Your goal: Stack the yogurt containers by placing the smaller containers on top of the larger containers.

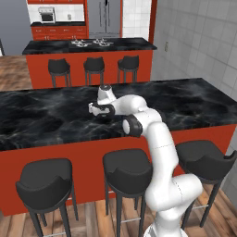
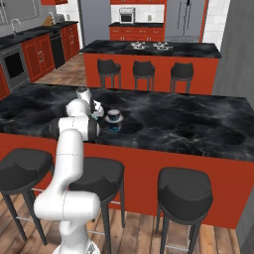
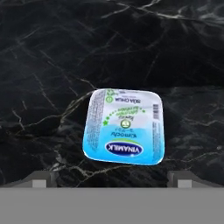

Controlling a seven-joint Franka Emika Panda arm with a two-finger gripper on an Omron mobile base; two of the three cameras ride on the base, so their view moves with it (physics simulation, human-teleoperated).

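Below the open pincer (image 3: 113,180), upright light-blue cup (image 3: 124,126), long axis vertical in hand view.

Light-blue-and-white cup (image 3: 124,127) with dark-blue logo on black, white-veined marble counter (image 3: 52,65)
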